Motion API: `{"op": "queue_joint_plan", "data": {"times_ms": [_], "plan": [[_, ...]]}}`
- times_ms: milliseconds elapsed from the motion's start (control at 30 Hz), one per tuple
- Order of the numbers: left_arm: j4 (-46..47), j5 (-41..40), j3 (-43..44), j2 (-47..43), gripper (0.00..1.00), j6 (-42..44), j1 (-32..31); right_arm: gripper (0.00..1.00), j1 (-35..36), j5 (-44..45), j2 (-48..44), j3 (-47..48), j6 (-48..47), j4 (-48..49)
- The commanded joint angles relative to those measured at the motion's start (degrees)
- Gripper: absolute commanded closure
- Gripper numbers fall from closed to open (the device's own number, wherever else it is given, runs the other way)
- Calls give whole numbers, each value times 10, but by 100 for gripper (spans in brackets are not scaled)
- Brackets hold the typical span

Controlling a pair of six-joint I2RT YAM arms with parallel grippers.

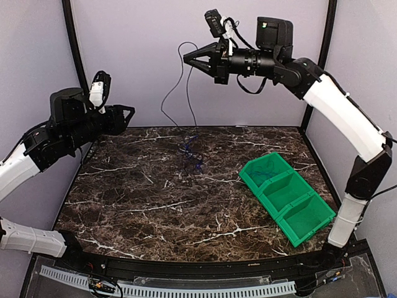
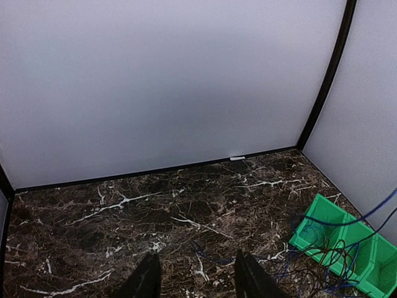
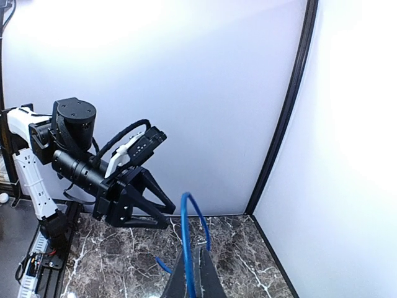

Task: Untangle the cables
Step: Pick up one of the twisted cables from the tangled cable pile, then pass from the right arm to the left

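Note:
A tangle of thin blue and black cables [image 1: 191, 155] lies on the marble table behind its middle. My right gripper [image 1: 186, 60] is raised high at the back, shut on a blue cable [image 3: 188, 218]. That cable arches over the shut jaws [image 3: 195, 268], and its strands [image 1: 166, 99] hang down to the tangle. My left gripper [image 1: 128, 115] hovers at the left, open, with nothing between its fingers [image 2: 146, 277]. In the right wrist view the left gripper [image 3: 170, 217] faces the blue loop from the left, apart from it. Part of the tangle [image 2: 322, 264] shows at the lower right of the left wrist view.
A green bin [image 1: 265, 203] with three compartments sits at the right of the table, and blue strands pass in front of the bin [image 2: 329, 217] in the left wrist view. Pale walls with black corner posts [image 1: 77, 56] enclose the table on three sides.

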Motion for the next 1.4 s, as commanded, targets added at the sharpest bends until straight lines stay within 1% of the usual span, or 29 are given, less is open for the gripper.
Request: {"op": "queue_joint_plan", "data": {"times_ms": [0, 33, 67, 133, 167, 200, 233, 267, 300, 367, 500, 633, 733, 800, 833, 933, 1000, 1133, 1300, 1367], "plan": [[46, 72, -20, -13, 50, -6, 2, 100, -1, 20, 24, 1, -15, -25], [43, 78, -20, -10, 46, -5, 1, 100, -1, 22, 25, 2, -15, -23], [35, 87, -18, -8, 44, -1, 1, 100, -1, 22, 26, 1, -15, -21], [38, 123, -22, -5, 37, 10, 1, 100, -1, 11, 32, -2, -14, -21], [45, 165, -26, -7, 35, 14, 2, 100, -1, 7, 35, -5, -13, -22], [64, 189, -37, -9, 29, 18, 2, 100, -1, 2, 37, -9, -10, -20], [75, 231, -42, -11, 27, 18, 2, 100, -1, -3, 41, -13, -7, -20], [99, 248, -52, -12, 23, 19, 1, 100, 0, -12, 44, -16, -5, -23], [119, 277, -58, -12, 22, 18, 1, 100, 0, -20, 49, -19, -4, -25], [153, 305, -72, -9, 21, 20, 1, 100, 1, -31, 55, -27, 3, -25], [213, 343, -106, 1, 20, 28, -1, 100, 8, -42, 62, -37, 9, -20], [275, 354, -133, 14, 20, 30, -10, 100, 15, -54, 70, -34, 16, -18], [299, 331, -140, 32, 26, 44, -18, 100, 21, -59, 78, -26, 21, -17], [314, 271, -146, 35, 28, 65, -27, 100, 23, -61, 83, -21, 26, -18], [332, 263, -155, 35, 29, 78, -33, 100, 25, -62, 85, -20, 29, -16], [350, 258, -158, 47, 30, 87, -36, 100, 28, -65, 89, -18, 36, -14], [352, 264, -154, 63, 34, 92, -40, 100, 30, -68, 91, -17, 43, -11], [365, 278, -149, 87, 45, 95, -46, 100, 29, -67, 95, -13, 50, -9], [378, 264, -149, 105, 58, 77, -46, 100, 30, -68, 91, -17, 53, -7], [385, 269, -148, 108, 70, 73, -46, 100, 30, -69, 91, -19, 53, -6]]}}
